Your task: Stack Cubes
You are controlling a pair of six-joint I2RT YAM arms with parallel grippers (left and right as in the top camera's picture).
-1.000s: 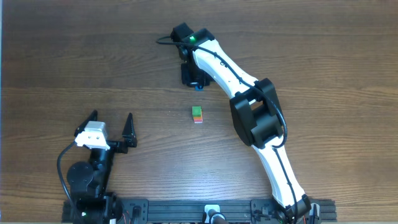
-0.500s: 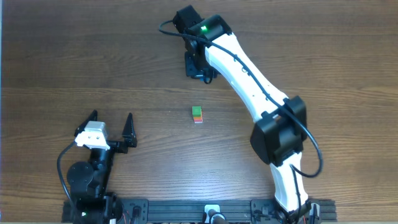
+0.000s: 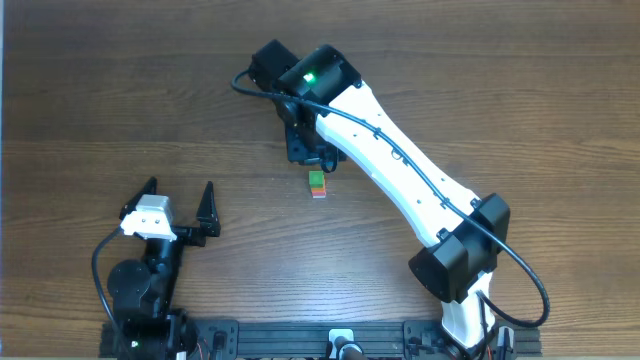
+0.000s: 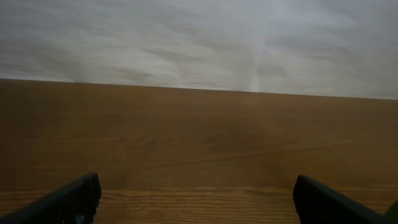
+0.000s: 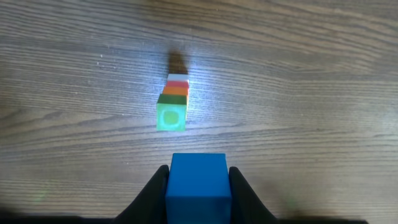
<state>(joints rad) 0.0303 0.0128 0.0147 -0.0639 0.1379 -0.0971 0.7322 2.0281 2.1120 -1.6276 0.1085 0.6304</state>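
Note:
A small stack of cubes (image 3: 317, 184) stands in the middle of the wooden table, with a green cube (image 5: 171, 116) on top and orange, red and white layers under it. My right gripper (image 5: 198, 180) is shut on a blue cube (image 5: 198, 182) and hangs above the table, close to the stack but off to one side of it. From above, that gripper (image 3: 312, 150) appears just beyond the stack. My left gripper (image 3: 178, 192) rests open near the table's front left, nothing between its fingers (image 4: 71, 199).
Bare wooden tabletop (image 3: 520, 120) surrounds the stack on every side. The right arm (image 3: 400, 180) stretches diagonally across the table's right half. A pale wall (image 4: 199, 43) rises behind the table's far edge.
The right arm has swung further out and brought its gripper with the blue cube from the far side of the table back toward the stack. The left arm has stayed put.

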